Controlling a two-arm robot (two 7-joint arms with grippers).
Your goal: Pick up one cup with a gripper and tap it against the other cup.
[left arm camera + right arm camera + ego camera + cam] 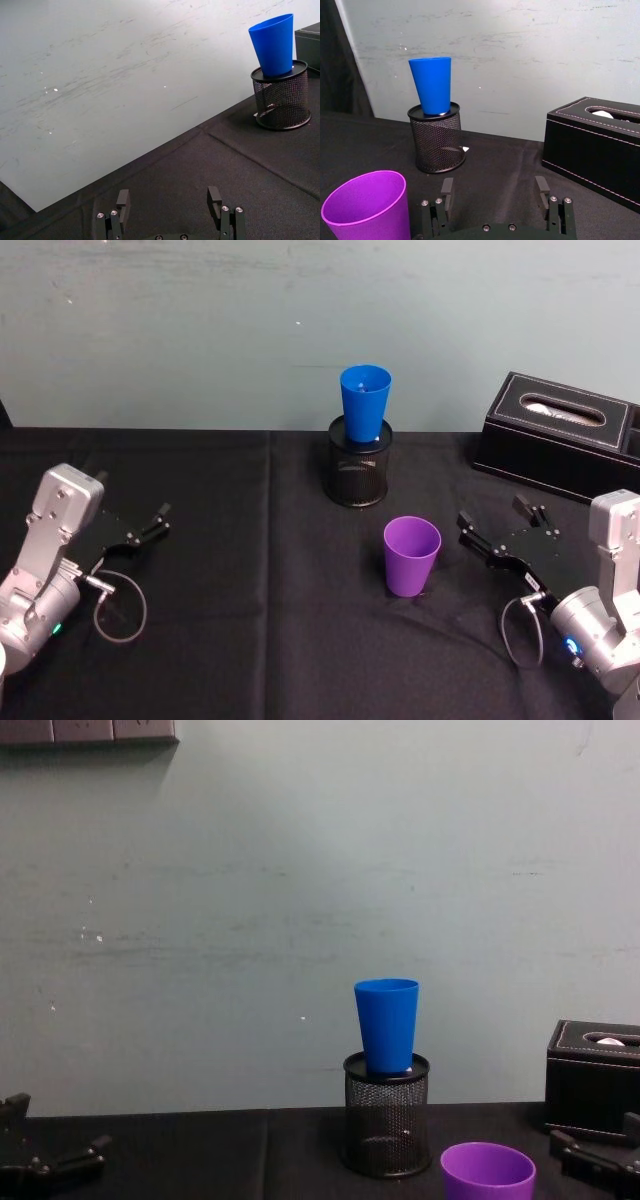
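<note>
**Mia:** Where is the purple cup [412, 555]?

**Ben:** It stands upright on the black desk [250, 640], near the middle and a bit to the right. The right gripper [495, 527] is just beside it, on its right side, not touching. Its jaws are wide apart and hold nothing.

**Mia:** Will the cup be hard to pick up?

**Ben:** I think not. It looks like thin plastic, so it is likely light and will not break. But it may be smooth and slippery, and it can squash if squeezed hard. It gets wider toward the top, so a hold around the middle of the wall looks best.

**Mia:** And the blue cup [364, 402]?

**Ben:** It is farther back, sitting on top of an upturned black mesh pen holder [359, 473]. It looks tippy up there, though it stands upright. A hard tap could knock it off, so the tap should be soft.

**Mia:** Is there room to move?

**Ben:** Yes. The desk between the two cups is bare. A black tissue box [560, 435] sits far right, so the arm should stay clear of it.

**Mia:** What about the left gripper [152, 523]?

**Ben:** It rests at the left, well apart from both cups, jaws open and holding nothing.
</note>
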